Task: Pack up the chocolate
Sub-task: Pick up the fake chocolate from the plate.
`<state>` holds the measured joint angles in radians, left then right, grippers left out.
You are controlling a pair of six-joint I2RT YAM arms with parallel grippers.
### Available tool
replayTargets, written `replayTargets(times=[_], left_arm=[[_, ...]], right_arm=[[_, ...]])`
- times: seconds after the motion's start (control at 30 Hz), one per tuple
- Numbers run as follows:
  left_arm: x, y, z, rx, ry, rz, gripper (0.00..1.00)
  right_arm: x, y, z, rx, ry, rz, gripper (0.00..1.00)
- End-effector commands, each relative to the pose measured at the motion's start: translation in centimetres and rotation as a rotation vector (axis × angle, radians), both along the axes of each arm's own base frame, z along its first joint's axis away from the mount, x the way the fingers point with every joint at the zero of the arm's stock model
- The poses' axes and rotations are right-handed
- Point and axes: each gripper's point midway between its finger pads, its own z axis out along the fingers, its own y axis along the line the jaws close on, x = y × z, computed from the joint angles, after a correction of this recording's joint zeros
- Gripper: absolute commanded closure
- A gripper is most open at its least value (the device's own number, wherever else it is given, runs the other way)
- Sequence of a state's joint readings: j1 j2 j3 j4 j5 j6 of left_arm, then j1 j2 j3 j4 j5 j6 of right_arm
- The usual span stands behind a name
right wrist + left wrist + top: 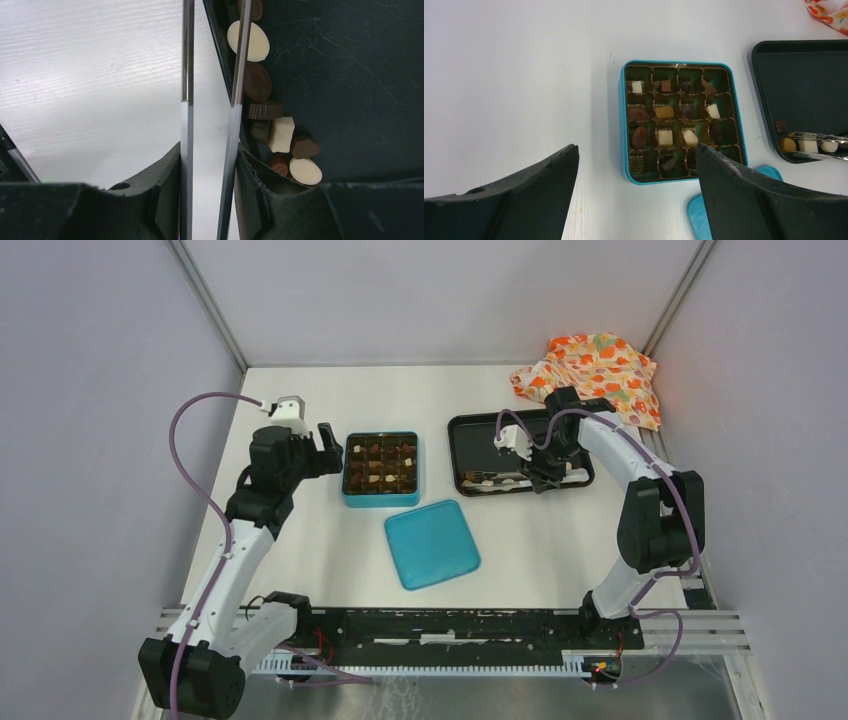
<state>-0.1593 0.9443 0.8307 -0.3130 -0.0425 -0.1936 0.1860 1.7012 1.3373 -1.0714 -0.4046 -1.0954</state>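
Along tray (470, 435) edge, chocolate (280, 134); right end effector (207, 160) clamps tongs (235, 100), left end effector (636, 150) open.

The widest open stretch of white table (290, 390) is at the upper left of the top view. It runs along the back as far as the orange flowery cloth (598, 368) heaped in the upper right corner. Left of centre stands the teal chocolate box (380, 502), with the left gripper (330, 452) just beside its left wall, jaws spread wide. A lane of bare table separates the box from the black tray (480, 438) on its right. Just below the box the teal lid (432, 543) lies flat, leaving only a slim gap. Along the tray's lower edge the right gripper (535, 472) and the metal tongs (495, 481) clamped in it bar the way. Loose chocolate (280, 134) is crowded against that edge. The tray's upper part is bare.
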Motion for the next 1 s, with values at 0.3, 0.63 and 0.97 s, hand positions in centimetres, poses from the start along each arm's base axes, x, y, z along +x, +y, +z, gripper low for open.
replayTargets(times=[0.3, 0.63, 0.97], left_arm=[[0.3, -0.3, 0.6, 0.034, -0.03, -0.042, 0.08], [0.2, -0.3, 0.7, 0.034, -0.033, -0.04, 0.08], [0.2, -0.1, 1.0, 0.036, -0.043, -0.033, 0.08]], right_arm=[[1.5, 0.0, 0.8, -0.034, -0.059, -0.021, 0.58], [2.0, 0.3, 2.6, -0.007, -0.115, -0.041, 0.85], [3.1, 2.1, 6.5, 0.1, -0.189, -0.075, 0.89]])
